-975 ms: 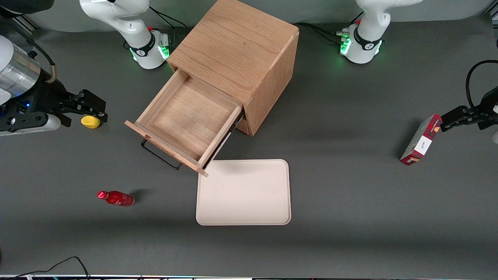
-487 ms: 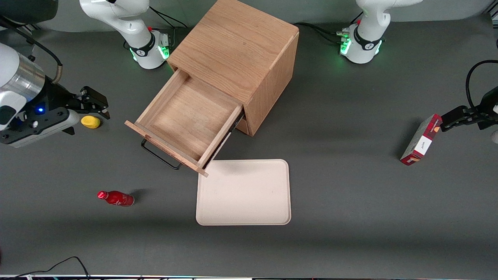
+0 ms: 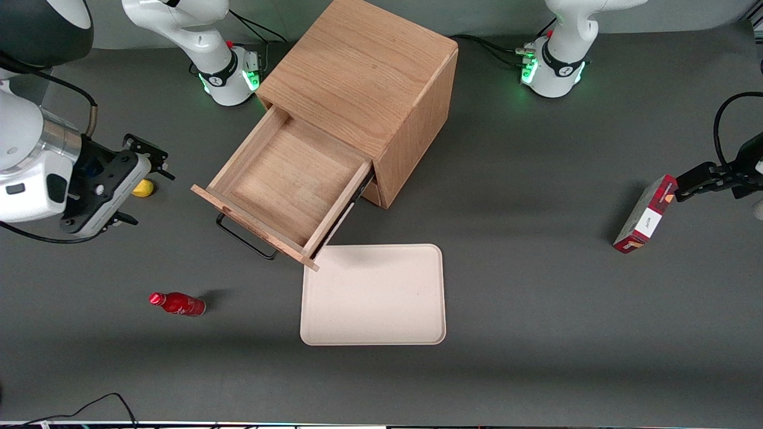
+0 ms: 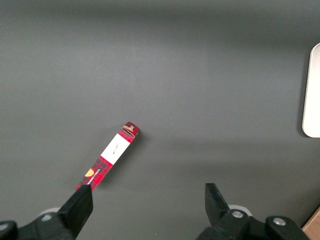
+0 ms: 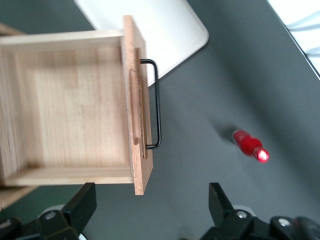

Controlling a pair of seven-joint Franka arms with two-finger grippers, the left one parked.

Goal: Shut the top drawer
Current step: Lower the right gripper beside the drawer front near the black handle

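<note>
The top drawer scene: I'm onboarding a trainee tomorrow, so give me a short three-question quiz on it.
1. True or false: the top drawer is pulled out of the oak cabinet and holds nothing.
2. What lies on the table nearest the open gripper? A) red bottle B) small yellow object C) beige tray
3. Fill in: the drawer front carries a thin black bar ____.

Key
1. True: its bare wooden floor shows.
2. B: the small yellow object sits by the gripper, which hovers off the drawer toward the working arm's end. The red bottle and the beige tray lie nearer the front camera.
3. handle.
</note>
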